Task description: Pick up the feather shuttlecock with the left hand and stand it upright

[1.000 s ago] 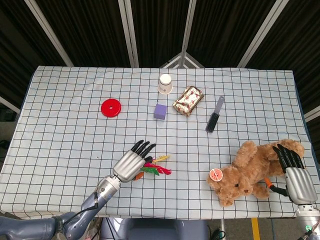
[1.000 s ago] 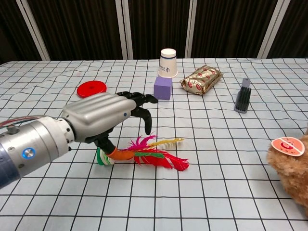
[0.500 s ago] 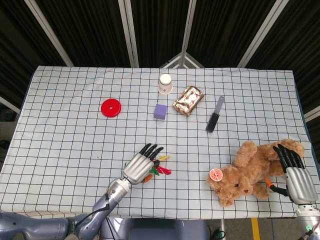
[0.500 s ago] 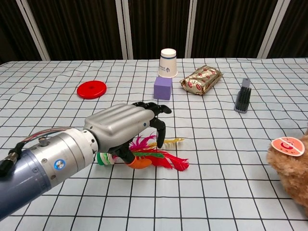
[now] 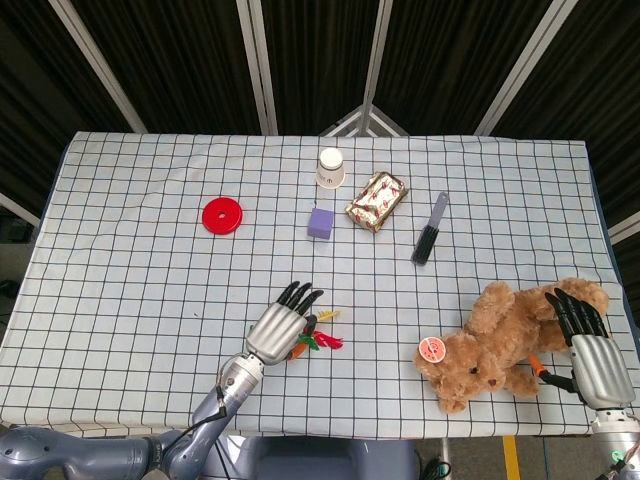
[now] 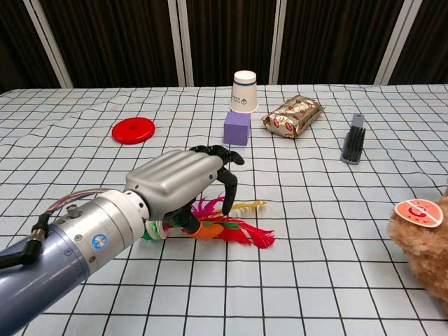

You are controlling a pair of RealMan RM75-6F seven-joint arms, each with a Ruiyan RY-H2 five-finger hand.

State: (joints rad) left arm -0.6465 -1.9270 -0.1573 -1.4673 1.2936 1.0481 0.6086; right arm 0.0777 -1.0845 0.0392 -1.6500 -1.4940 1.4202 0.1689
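Left hand (image 6: 183,183) arched over feather shuttlecock (image 6: 222,227), fingers curled onto it, grip not confirmed. Shuttlecock flat at table's 6 o'clock. Risk: feathers crushed, or base slipping on lift.

The surface (image 5: 130,260) is covered by a white cloth with a black grid. A red disc (image 5: 222,215) lies flat at left-centre. An inverted paper cup (image 5: 330,167) stands at the far side, with a purple cube (image 5: 321,222) just in front of it. A foil snack packet (image 5: 377,200) lies right of the cup. A dark brush (image 5: 430,229) lies farther right. A brown teddy bear (image 5: 505,338) with a round tag lies near the right front edge.
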